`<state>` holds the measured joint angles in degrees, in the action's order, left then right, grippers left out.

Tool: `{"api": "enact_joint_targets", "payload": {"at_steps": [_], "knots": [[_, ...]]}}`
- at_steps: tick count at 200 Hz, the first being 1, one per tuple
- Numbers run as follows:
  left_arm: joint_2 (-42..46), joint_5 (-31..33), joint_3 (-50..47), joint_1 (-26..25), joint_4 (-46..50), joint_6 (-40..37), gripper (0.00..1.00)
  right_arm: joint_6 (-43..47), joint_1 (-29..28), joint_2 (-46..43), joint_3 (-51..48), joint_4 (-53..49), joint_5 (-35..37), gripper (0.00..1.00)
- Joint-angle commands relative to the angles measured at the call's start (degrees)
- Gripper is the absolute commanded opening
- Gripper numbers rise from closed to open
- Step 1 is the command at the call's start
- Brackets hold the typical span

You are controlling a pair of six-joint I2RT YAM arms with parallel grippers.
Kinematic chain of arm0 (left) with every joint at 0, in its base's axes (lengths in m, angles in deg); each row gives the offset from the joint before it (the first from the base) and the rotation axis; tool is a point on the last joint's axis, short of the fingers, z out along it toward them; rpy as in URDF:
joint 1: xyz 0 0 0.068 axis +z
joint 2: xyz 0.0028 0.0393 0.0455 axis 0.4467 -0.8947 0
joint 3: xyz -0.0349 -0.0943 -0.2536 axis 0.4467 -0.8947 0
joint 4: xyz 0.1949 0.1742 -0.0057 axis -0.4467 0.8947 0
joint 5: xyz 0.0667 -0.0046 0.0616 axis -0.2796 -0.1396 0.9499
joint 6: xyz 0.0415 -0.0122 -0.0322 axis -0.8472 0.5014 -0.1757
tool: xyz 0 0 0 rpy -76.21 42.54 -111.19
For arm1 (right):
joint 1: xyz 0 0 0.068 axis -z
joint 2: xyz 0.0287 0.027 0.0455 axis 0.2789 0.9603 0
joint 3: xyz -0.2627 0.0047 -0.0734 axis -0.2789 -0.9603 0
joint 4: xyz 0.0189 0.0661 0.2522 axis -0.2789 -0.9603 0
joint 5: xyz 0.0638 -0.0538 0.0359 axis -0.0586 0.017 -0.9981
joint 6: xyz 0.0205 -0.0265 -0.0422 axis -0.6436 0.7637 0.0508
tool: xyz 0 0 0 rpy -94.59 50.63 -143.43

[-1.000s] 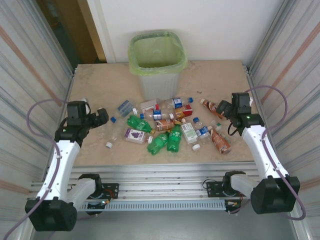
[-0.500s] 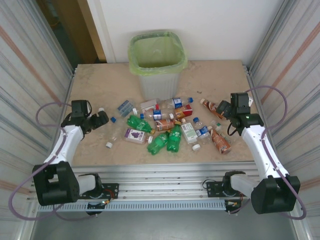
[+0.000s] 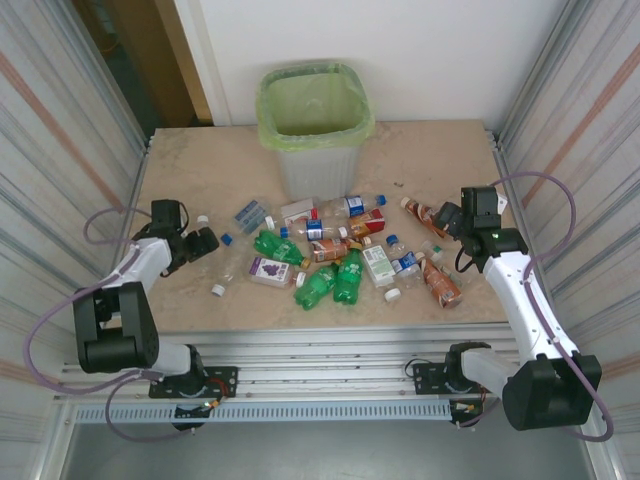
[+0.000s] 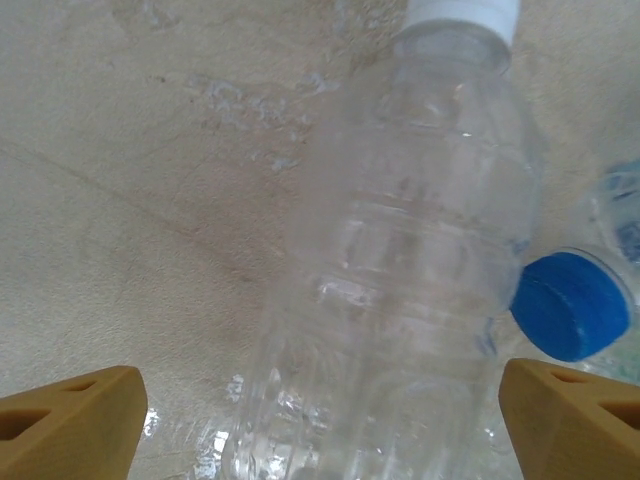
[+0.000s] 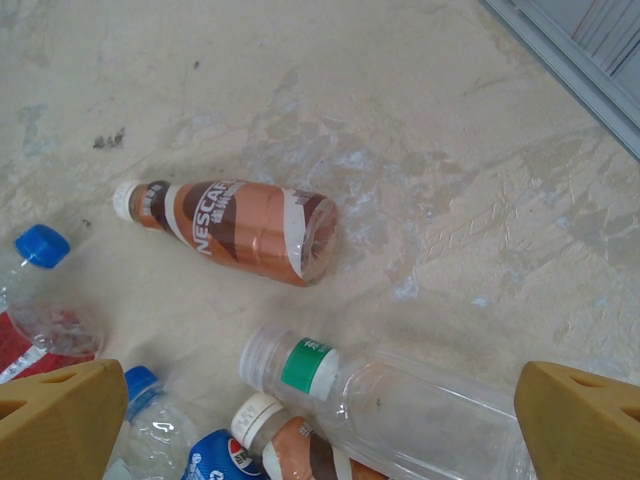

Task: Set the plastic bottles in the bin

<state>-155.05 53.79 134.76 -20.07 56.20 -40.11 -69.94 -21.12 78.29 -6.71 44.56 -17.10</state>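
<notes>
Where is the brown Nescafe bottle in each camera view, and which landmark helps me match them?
Top external: the brown Nescafe bottle lies at the right, just left of the right gripper.
Right wrist: the bottle lies left of centre, on its side, white cap pointing left.
Shared landmark: the right gripper, fingertips in the wrist view's bottom corners.

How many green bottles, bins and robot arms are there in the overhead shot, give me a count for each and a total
Green bottles: 3
Bin: 1
Robot arms: 2
Total: 6
</notes>
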Motion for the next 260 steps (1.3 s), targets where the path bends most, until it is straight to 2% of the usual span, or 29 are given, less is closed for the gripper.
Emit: {"api": "enact_joint_targets", "payload": {"at_steps": [1,71,117,176,196,260], "knots": [[-1.6,0.3,1.5,0.7,-0.8,0.8,0.91,-1.5,-0.4,-0.1,0.5,-1.1,0.9,0.98],[-6.6,1.3,3.5,2.0,-0.5,1.6,0.89,-1.5,-0.9,1.7,1.2,-0.7,0.9,0.98],[-9.4,3.0,6.2,2.7,0.6,0.9,0.91,-1.3,-1.1,2.3,1.2,-0.4,0.8,0.98],[-14.3,2.2,10.3,3.1,2.3,0.7,0.89,-1.1,-1.0,2.8,1.3,-0.2,1.1,0.98],[-15.7,2.2,11.3,3.1,3.0,0.9,0.86,-1.0,-1.1,3.1,1.3,0.1,1.1,0.98],[-16.4,1.2,11.5,3.1,3.9,1.0,0.56,-0.5,-1.1,4.8,1.3,1.1,1.4,0.98]]}}
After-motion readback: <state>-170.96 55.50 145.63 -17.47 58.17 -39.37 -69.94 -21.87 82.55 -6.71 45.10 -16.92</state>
